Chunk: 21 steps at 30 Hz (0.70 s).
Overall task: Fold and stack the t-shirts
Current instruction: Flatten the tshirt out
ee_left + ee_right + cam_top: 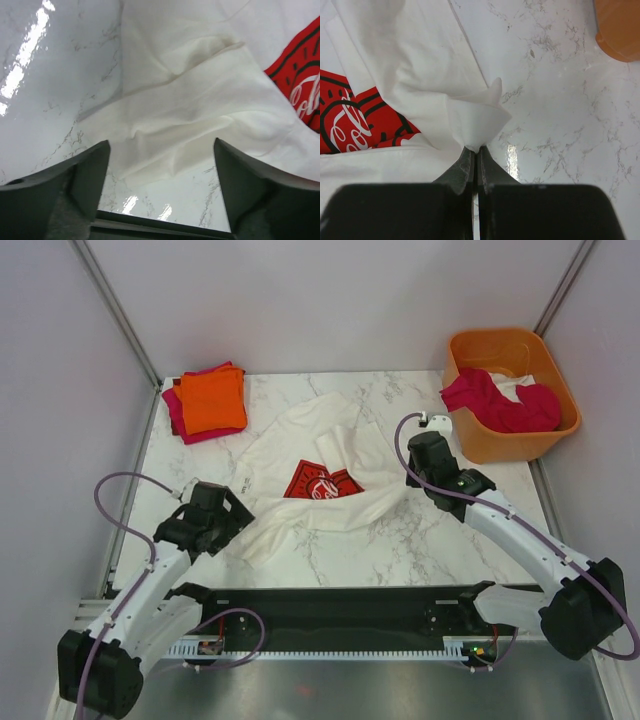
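A pale marble bench (400, 550) filled the overhead view, closed in by grey walls (50, 390) at both sides and the back. A white t-shirt (345, 445) with a red logo panel lay rumpled and only partly spread across the middle of the bench. One corner trailed toward the near left.

An orange tub (556, 438) sat at the far right corner, holding a magenta t-shirt (500, 405) and some white cloth. A folded pile (207, 400), orange on top of magenta, sat at the far left corner, near the white t-shirt's far edge but apart from it.

The right tool (475, 150) was clamped tight on a small peak of the white t-shirt's right edge, lifting it off the bench. The left tool (160, 150) hovered above the trailing near-left corner with its two fingers spread wide and gripping nothing.

The cloth looked thin, light and limp, so it would probably sag and drag rather than keep its shape. Matching grips on a hem or shoulder seam seemed the best way to pull it flat.

Bare bench lay open in front of the shirt and to its near right. The tub stood close beside the right tool, so an outward swing there risked a knock.
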### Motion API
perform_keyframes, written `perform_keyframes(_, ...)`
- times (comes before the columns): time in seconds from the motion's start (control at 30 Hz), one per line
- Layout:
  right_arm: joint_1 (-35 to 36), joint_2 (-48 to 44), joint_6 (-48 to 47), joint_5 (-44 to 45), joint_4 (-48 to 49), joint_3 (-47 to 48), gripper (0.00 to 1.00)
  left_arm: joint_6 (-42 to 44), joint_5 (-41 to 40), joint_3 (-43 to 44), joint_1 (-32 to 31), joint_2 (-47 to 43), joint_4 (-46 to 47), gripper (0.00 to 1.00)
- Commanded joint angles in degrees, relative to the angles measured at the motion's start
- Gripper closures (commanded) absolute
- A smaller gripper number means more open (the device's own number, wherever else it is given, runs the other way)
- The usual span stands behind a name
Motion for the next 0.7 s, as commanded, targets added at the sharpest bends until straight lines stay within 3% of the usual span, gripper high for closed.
perform_keyframes(0.0,-0.2,-1.6,-0.6,-0.3,2.1,0.6,1.00,-0.7,-1.8,2.8,-0.3,-3.0,-6.5,0.00)
perform_keyframes(0.5,-0.6,-1.1,-0.8,-0.9,2.2,0.8,1.00,-7.2,-1.2,-5.5,-2.6,1.2,-1.7,0.02)
perform_keyframes(0.6,-0.7,-0.8,-0.9,-1.5,2.3,0.7,1.00,-6.1,-2.0,-6.0,-2.6,2.7,3.1,0.10)
perform_keyframes(0.67,-0.6,-0.6,-0.9,-1.8,2.4,0.7,1.00,-5.0,-2.6,-6.2,-2.6,4.7,6.7,0.23)
